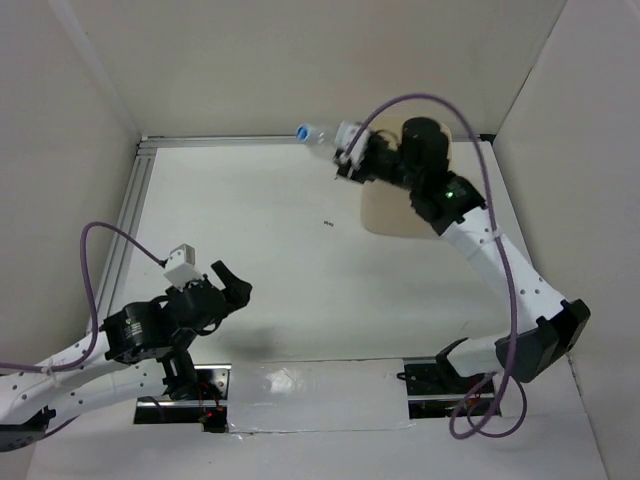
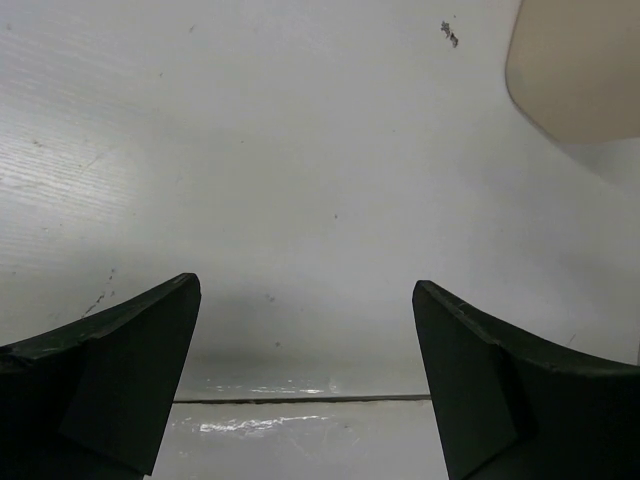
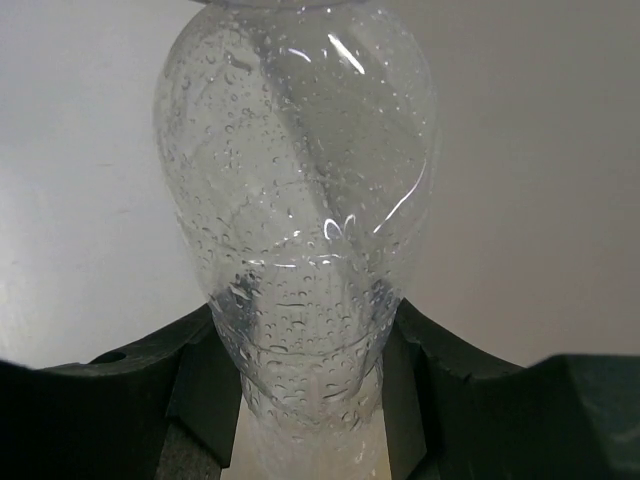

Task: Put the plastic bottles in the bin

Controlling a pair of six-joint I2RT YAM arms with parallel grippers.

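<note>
My right gripper (image 1: 347, 152) is shut on a clear plastic bottle (image 1: 322, 134) with a blue cap (image 1: 301, 132), held in the air at the far side, just left of the bin (image 1: 385, 212). In the right wrist view the bottle (image 3: 300, 210), dotted with droplets inside, fills the gap between my black fingers (image 3: 190, 385). The beige bin is largely hidden under the right arm; its corner shows in the left wrist view (image 2: 580, 70). My left gripper (image 1: 232, 285) is open and empty, low over the near left of the table (image 2: 306, 300). No other bottles are in view.
White walls enclose the table on the left, far and right sides. A metal rail (image 1: 135, 195) runs along the left edge. A taped seam (image 2: 300, 398) crosses the table near the front. A small dark mark (image 1: 327, 223) lies mid-table.
</note>
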